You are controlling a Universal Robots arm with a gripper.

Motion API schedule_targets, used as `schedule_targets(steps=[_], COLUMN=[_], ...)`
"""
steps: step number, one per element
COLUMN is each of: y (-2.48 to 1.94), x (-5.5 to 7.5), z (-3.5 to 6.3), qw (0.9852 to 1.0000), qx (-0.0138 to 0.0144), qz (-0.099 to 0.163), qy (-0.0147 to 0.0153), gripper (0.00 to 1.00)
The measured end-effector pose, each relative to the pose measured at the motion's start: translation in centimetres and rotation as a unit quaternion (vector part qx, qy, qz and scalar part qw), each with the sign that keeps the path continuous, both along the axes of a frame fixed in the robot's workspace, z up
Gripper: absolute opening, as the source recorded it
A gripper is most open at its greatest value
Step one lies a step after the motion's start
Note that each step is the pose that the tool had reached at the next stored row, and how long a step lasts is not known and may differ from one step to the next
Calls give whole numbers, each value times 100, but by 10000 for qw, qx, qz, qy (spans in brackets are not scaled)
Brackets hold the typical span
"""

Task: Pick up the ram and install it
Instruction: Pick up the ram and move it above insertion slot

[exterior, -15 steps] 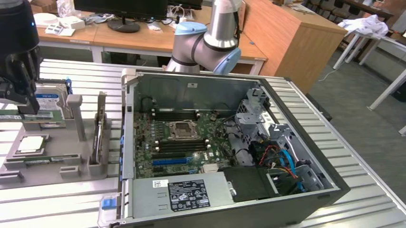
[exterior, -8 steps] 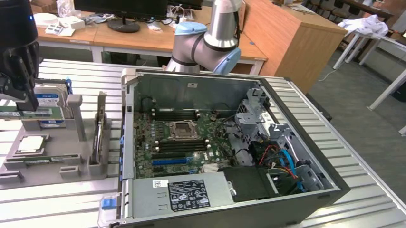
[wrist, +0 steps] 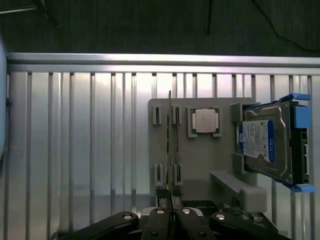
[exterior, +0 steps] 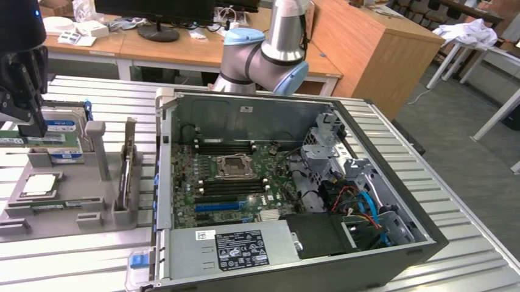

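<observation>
- Gripper [wrist: 170, 200] fingers pressed together, seemingly pinching the ram [wrist: 170, 130] above the grey holder [wrist: 200, 160], at ten o'clock from the computer case [exterior: 235, 115] in the exterior view.
- Ram likely light, stiff, fragile; best held mid-length, by its flat faces.

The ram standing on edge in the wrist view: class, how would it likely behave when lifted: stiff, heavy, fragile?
Probably stiff: the ram shows as a straight, unbowed line beyond the gripper. Likely light for its length, being a very thin board. With the shut jaws pinching only its narrow thickness, it could twist or tip if knocked.
</observation>
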State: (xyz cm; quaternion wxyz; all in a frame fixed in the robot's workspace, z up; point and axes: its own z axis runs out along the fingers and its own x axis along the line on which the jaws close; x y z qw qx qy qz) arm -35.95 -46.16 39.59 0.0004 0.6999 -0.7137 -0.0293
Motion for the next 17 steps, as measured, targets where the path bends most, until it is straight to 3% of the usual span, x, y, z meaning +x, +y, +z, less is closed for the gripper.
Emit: schedule_targets(steps=[9, 17], y=[0, 0], x=[0, 1], z=[87, 93], qw=[10000, 10000], qx=[0, 0], qz=[0, 0], qy=[0, 0], gripper=[11, 11])
